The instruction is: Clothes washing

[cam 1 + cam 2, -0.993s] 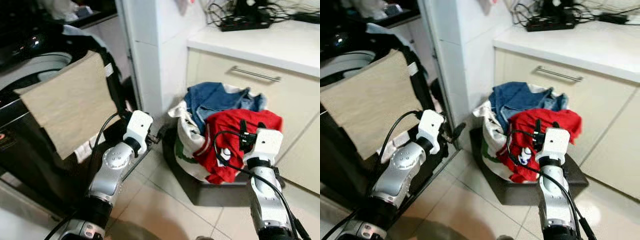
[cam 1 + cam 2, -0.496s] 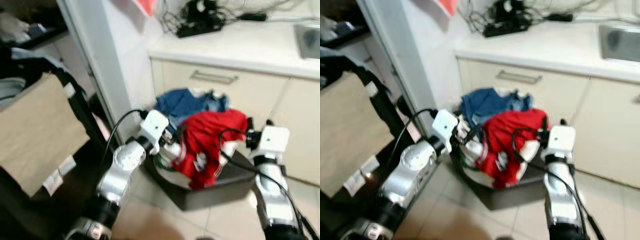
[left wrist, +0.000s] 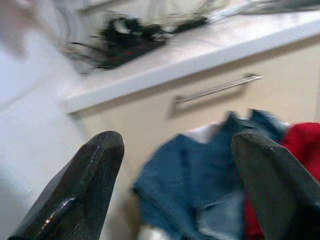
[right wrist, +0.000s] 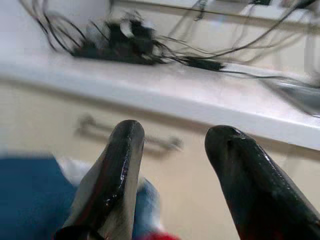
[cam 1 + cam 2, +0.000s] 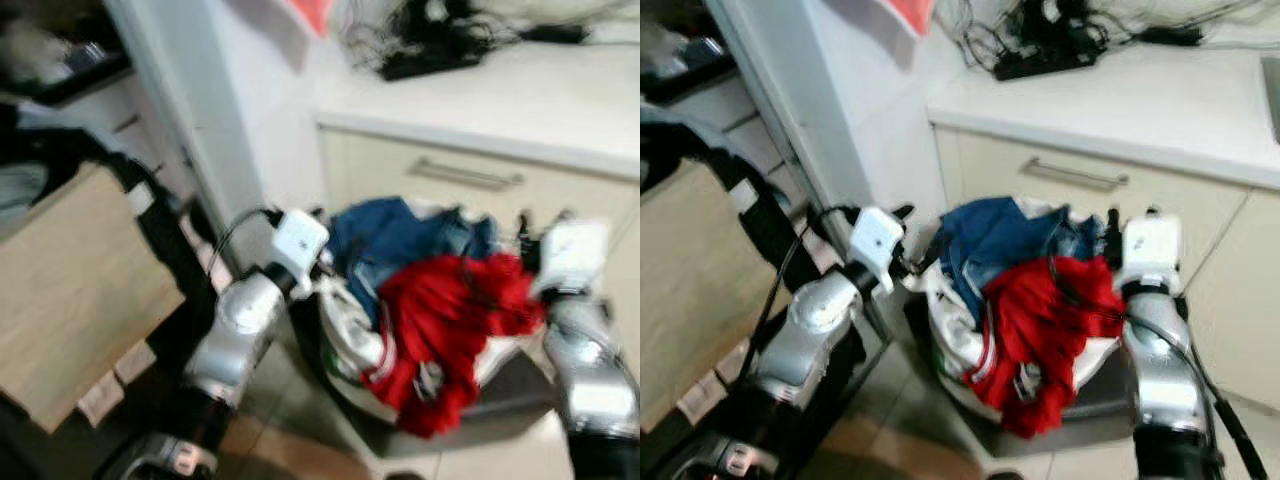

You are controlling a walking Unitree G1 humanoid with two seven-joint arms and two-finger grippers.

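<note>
- Two grippers hang over a heap of laundry: the left gripper point(image 3: 172, 180) at about nine o'clock of the heap, its black fingers spread wide with nothing between them, and the right gripper point(image 4: 175, 175) at about three o'clock, fingers parted by a moderate gap and likewise empty.
- Nearest the robot, at six o'clock of the heap, a red garment point(image 5: 1045, 325) spills over the front lip of the white cloth bag. It looks like thin, limp cloth with white trim: light, floppy, and likely to trail and snag on its neighbours when lifted.
- My judgement: pinch it at a thick bunched fold near the crown of the heap, not at the dangling hem, so that more cloth comes up in one pull.
- Under it, a white cloth point(image 5: 950, 335) bulges out at seven to eight o'clock, soft and puffy.
- Behind the red, at eleven to twelve o'clock, lies a blue garment point(image 3: 200, 182), denim-like, heavier and stiffer, with thick seams that should give the fingers a firmer bite.
- Off at nine o'clock of the scene, a flat tan board stands in front of a dark machine.
- Farthest, at twelve o'clock, stands a smooth cream cabinet with a slim metal drawer handle point(image 3: 217, 89), a pale countertop point(image 4: 200, 102) above it, and a tangle of black cables point(image 4: 127, 42) on top.
</note>
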